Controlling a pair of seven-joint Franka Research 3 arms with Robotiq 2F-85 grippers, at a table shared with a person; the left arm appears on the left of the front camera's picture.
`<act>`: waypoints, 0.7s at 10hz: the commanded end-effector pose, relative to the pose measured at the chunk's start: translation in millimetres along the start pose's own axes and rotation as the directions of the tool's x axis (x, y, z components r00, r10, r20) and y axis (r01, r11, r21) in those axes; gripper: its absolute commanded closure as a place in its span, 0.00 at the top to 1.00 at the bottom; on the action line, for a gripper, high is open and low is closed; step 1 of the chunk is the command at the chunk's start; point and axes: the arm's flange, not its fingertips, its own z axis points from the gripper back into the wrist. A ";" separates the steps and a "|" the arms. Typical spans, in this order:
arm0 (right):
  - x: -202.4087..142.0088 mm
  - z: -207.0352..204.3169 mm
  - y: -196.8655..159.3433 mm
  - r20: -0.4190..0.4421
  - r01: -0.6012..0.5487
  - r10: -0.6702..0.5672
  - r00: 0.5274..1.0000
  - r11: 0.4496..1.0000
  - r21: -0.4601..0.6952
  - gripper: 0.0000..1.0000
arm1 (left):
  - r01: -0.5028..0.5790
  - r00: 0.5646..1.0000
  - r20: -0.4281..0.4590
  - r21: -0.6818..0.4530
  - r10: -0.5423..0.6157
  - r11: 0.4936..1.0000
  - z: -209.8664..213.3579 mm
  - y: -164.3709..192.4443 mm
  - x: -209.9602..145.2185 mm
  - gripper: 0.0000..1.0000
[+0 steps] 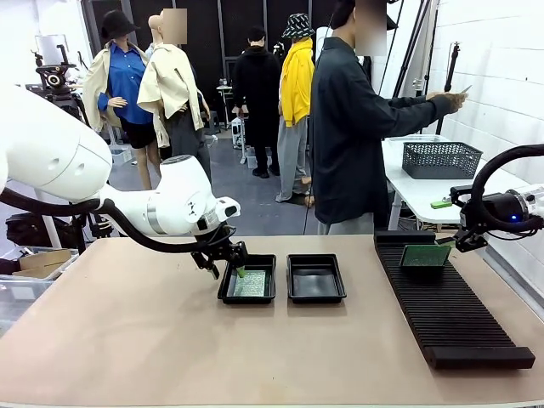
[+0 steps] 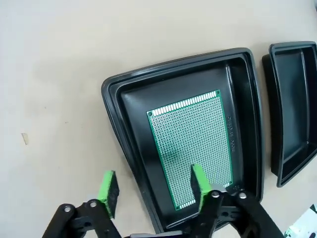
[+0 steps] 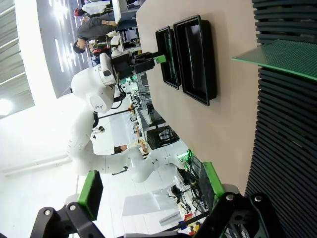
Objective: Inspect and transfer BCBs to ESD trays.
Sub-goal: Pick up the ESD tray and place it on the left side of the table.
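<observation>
Light: bright, even, from overhead | Shadows: soft, narrow beside the left ESD tray (image 1: 246,300) and slotted rack (image 1: 450,323) on the table (image 1: 127,331); faint dark patch on the BCB (image 2: 190,134) | Glare: right wrist view's background washed out white | Focus: front view sharp; green pads (image 2: 108,188) slightly soft | Distortion: tray rim bowed in left wrist view

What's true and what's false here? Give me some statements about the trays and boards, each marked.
1. A green board lies flat in the left tray. True.
2. The other tray holds a board too. False: it is empty.
3. A second board stands in the ribbed rack. True.
4. The right gripper grips that board. False: it is open, holding nothing.
5. The left gripper is shut. False: it is open, astride the tray's wall.
</observation>
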 end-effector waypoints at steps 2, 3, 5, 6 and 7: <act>-0.1 -1.3 0.7 -0.007 -0.001 0.001 1.000 1.000 -0.004 1.00 | -0.012 1.000 -0.004 -0.018 0.012 1.000 4.7 1.5 5.3 0.33; -0.1 -1.3 0.7 -0.007 -0.001 0.001 1.000 1.000 -0.004 1.00 | -0.014 1.000 -0.007 -0.019 0.014 1.000 4.7 3.0 5.7 0.13; -0.1 -1.3 0.7 -0.007 -0.001 0.001 1.000 1.000 -0.004 1.00 | -0.017 1.000 -0.018 -0.015 0.017 1.000 5.1 8.7 6.5 0.00; -0.1 -1.3 0.7 -0.007 -0.001 0.001 1.000 1.000 -0.004 1.00 | -0.022 0.999 -0.027 -0.017 0.022 1.000 4.1 11.9 6.3 0.00; -0.1 -1.3 0.7 -0.007 -0.001 0.001 1.000 1.000 -0.004 1.00 | -0.021 0.999 -0.046 -0.024 0.020 0.999 4.1 14.8 5.5 0.00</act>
